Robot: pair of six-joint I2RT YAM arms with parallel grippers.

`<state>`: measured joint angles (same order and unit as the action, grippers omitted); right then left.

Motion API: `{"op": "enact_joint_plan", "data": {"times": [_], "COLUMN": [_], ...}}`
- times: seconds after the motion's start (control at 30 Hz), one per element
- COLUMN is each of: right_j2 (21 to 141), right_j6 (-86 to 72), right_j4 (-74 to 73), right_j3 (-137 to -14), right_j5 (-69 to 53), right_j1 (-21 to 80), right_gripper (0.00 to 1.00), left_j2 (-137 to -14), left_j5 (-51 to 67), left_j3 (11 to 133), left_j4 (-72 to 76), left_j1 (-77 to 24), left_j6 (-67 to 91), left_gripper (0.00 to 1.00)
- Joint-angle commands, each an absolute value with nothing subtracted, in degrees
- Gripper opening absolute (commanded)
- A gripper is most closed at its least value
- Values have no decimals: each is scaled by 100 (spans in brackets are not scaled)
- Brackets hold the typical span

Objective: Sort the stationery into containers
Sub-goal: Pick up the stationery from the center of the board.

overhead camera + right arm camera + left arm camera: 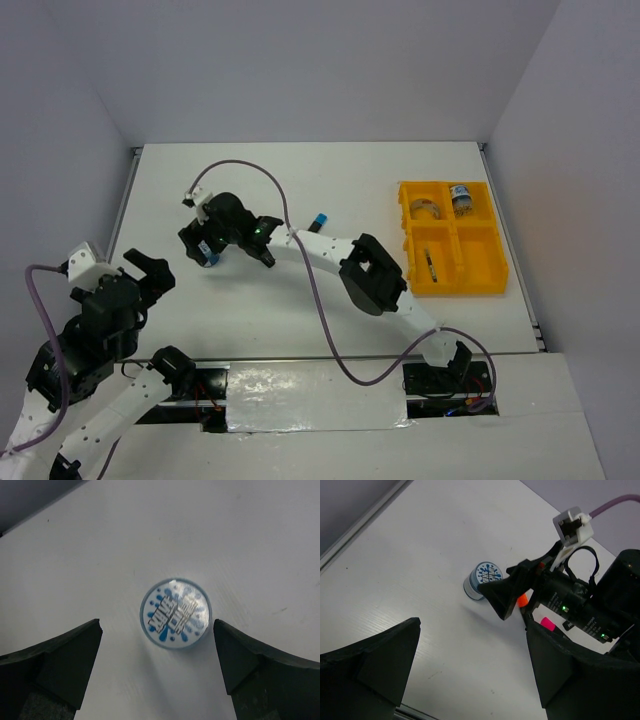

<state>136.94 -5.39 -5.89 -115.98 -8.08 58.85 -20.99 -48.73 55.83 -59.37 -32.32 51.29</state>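
Over the white bench [300,170], the right gripper [157,627] hung spread, centred on a blue-white paint jar [176,612] for grasping; the left gripper [150,272] was likewise spread.

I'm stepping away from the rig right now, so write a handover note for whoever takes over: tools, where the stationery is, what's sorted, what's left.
Left tool: open, empty, off to the left side of the table.
Right tool: open, poised over a blue-white paint jar on the table, a finger on each side, not gripping.
Done: the yellow tray holds a silvery tape ring far-left, a small jar far-right and a thin pen-like item near-left; near-right looks empty.
Left: that paint jar, a blue-capped marker mid-table, and an orange cap and a pink cap showing beside the right tool.
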Motion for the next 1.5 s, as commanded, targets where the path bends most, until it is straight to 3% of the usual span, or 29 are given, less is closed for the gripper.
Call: {"op": "enact_joint_plan", "data": {"times": [0.0, 0.13, 0.53, 0.63, 0.67, 0.77, 0.93, 1.03, 1.23, 1.4, 1.47], "right_j2": [14201, 14598, 15021, 14705, 14452, 13846, 12659, 11081, 8531, 7244, 7154], "right_j6": [-448, -387, -123, -53, -53, -53, -88, -141, -945, -2275, -2382], "right_j4": [-623, -914, -888, -301, -107, 710, 1774, 2135, 1417, 616, 510], "right_j3": [-12391, -13051, -13255, -12570, -12316, -11167, -9908, -8748, -6594, -5362, -5343], "right_j5": [-231, -184, -510, -344, -282, -246, -71, 394, 1817, 2327, 2591], "right_j1": [5968, 5968, 6073, 6100, 6108, 6108, 6117, 6021, 4591, 1686, 1101], "right_gripper": [100, 100, 97, 63, 47, 36, 30, 29, 27, 26, 26], "left_j2": [-2302, -2320, -2382, -2373, -2373, -2373, -2399, -2399, -2355, -2443, -2487], "left_j5": [-4755, -4676, -4553, -4535, -4526, -4491, -4447, -4430, -4342, -4263, -4193], "left_j3": [5660, 5643, 5607, 5599, 5599, 5581, 5581, 5581, 5555, 5546, 5537], "left_j4": [-5634, -5564, -5423, -5397, -5396, -5362, -5335, -5326, -5256, -5186, -5159], "left_j1": [-3208, -3208, -3208, -3208, -3208, -3199, -3208, -3199, -3226, -3234, -3226], "left_j6": [4913, 4817, 4667, 4641, 4641, 4579, 4544, 4526, 4465, 4386, 4325], "left_gripper": [99, 99, 99, 99, 99, 99, 99, 99, 99, 99, 99]}}
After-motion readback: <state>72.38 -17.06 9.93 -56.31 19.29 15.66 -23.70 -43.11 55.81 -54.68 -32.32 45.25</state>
